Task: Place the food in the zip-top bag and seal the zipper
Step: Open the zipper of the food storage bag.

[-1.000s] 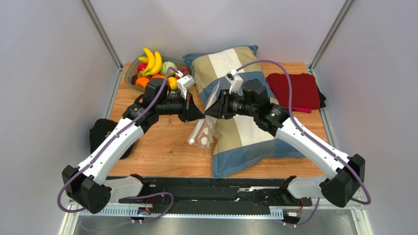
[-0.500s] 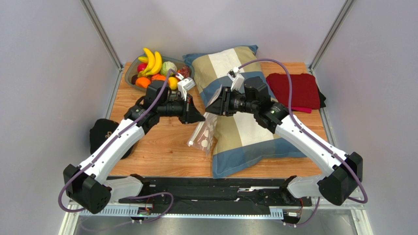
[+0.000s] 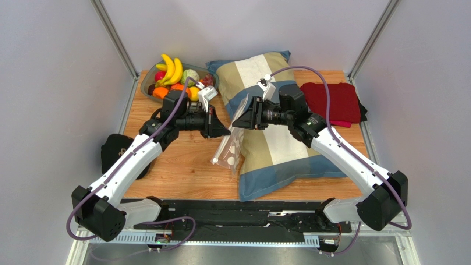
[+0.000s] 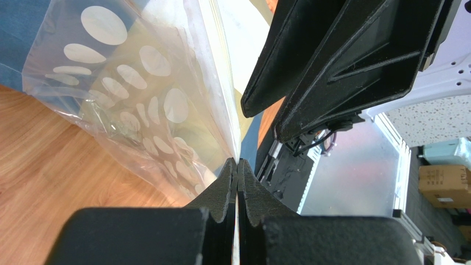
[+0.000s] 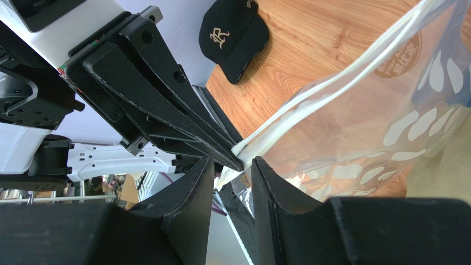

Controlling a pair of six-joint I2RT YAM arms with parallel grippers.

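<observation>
Plastic zip-top bag (image 3: 232, 147) — pinched by left end effector (image 4: 237, 167).

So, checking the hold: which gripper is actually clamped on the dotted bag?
The left gripper: its jaws are shut on the zip-top bag at its edge. The right gripper has its jaws standing apart at that edge.

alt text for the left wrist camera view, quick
The left gripper is pinched shut on the edge of a clear bag printed with white dots, with the wooden table beneath. The right gripper, black, sits close by at upper right.
</observation>
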